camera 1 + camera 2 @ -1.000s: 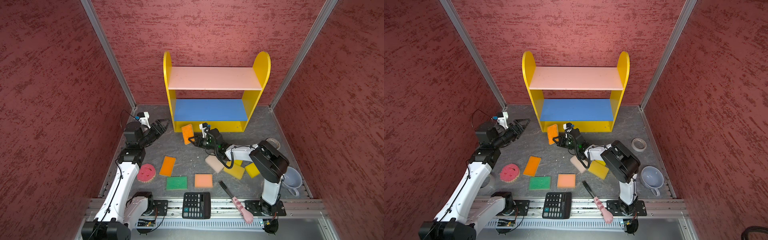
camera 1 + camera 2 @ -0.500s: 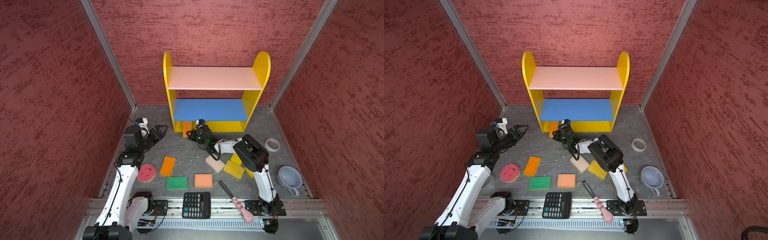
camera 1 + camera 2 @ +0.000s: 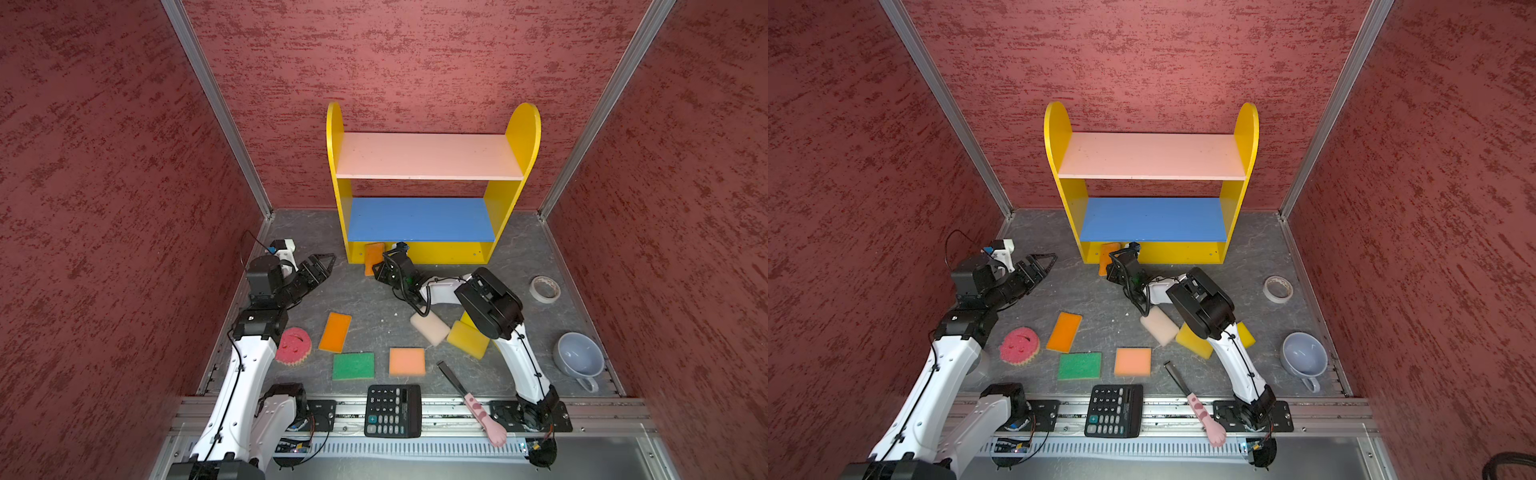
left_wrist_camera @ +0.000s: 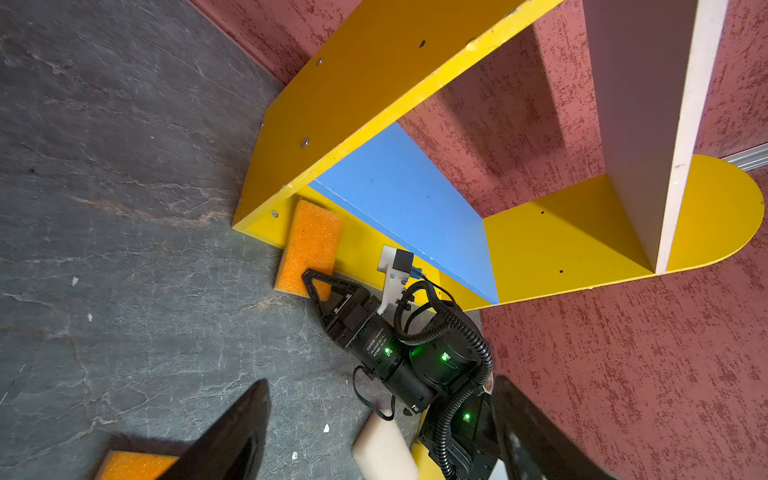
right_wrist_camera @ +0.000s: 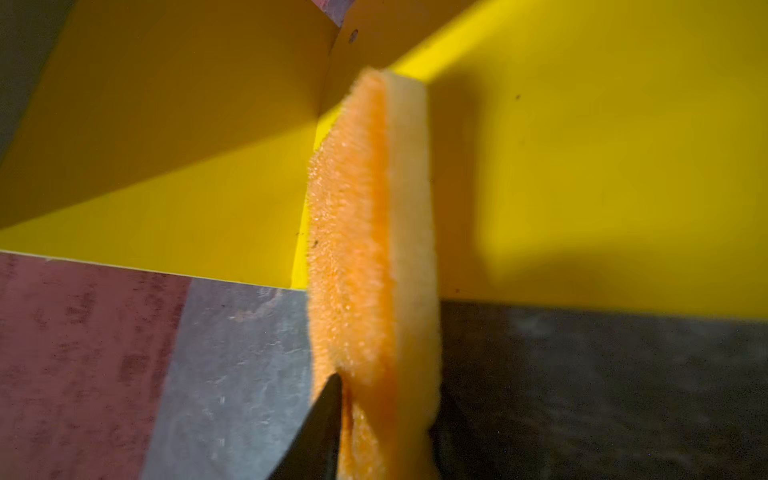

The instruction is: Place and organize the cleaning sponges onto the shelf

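Orange sponge (image 3: 373, 257) is sitting at the left end of the shelf's (image 3: 515, 137) yellow bottom board (image 3: 449, 252), just beside the left side panel (image 3: 334, 137). Its long axis is running from front to back. The far end is lying under the blue middle board (image 3: 419, 218), and the near end is sticking out past the front edge, over the grey floor (image 3: 374, 303). It is lying about flat, with the orange scouring face turning up.

The right gripper (image 3: 381, 267) is staying at the near end of this sponge. In the right wrist view 1 dark finger (image 5: 328, 415) is touching the orange face, and the other finger is not showing clearly. I cannot tell if the fingers are clamping the sponge or are loose around it. The left gripper (image 3: 327, 265) is hanging left of the shelf, well apart from every sponge, with fingers spread and holding nothing.

The shelf is holding only this 1 sponge. On the floor are lying the pink round sponge (image 3: 293, 345), a second orange sponge (image 3: 335, 332), the green sponge (image 3: 353, 365), the peach sponge (image 3: 407, 361), the cream-white sponge (image 3: 430, 328) and a yellow sponge (image 3: 467, 338). A grey-blue mug (image 3: 579, 353) is standing upright at the right.
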{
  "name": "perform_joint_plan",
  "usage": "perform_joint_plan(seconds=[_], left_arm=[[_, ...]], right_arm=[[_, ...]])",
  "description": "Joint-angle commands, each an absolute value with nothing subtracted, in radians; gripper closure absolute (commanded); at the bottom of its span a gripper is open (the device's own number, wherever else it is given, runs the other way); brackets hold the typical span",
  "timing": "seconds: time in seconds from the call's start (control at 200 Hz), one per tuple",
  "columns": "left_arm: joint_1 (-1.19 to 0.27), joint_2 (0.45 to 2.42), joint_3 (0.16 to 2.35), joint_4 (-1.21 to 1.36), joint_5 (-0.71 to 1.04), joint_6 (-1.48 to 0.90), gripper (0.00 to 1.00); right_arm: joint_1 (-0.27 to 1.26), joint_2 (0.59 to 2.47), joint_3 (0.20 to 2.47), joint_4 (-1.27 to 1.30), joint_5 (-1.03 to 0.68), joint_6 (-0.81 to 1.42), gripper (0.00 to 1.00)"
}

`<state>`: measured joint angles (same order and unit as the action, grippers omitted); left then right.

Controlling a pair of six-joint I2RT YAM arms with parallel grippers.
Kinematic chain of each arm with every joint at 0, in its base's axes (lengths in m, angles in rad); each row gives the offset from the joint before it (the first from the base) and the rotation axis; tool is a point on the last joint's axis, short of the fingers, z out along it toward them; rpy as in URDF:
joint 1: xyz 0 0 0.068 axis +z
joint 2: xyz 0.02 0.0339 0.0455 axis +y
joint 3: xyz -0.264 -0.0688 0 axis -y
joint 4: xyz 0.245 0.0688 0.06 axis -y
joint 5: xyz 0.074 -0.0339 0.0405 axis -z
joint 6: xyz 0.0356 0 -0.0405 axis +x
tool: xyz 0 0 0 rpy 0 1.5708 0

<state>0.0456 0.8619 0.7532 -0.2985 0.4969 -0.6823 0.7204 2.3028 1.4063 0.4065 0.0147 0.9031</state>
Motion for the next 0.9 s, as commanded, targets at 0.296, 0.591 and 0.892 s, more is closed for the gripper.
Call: perform_joint_plan(seconds=[0.296,0.591,0.892], left_arm=[[0.056,0.839,0.773,-0.32,0.502,-0.679,0.16],[0.056,0.844,0.769,-0.34,0.463,-0.686,0.16],[0.054,0.863,0.746,-0.335,0.457,-0.714,0.16]], right_arm=[[0.675,2.228,1.347,0.379,0.1,0.91,0.35],[0.692,2.144,1.196,0.465,0.085,0.945,0.32],[0.747,2.073,1.087,0.489,0.103,0.961,0.31]])
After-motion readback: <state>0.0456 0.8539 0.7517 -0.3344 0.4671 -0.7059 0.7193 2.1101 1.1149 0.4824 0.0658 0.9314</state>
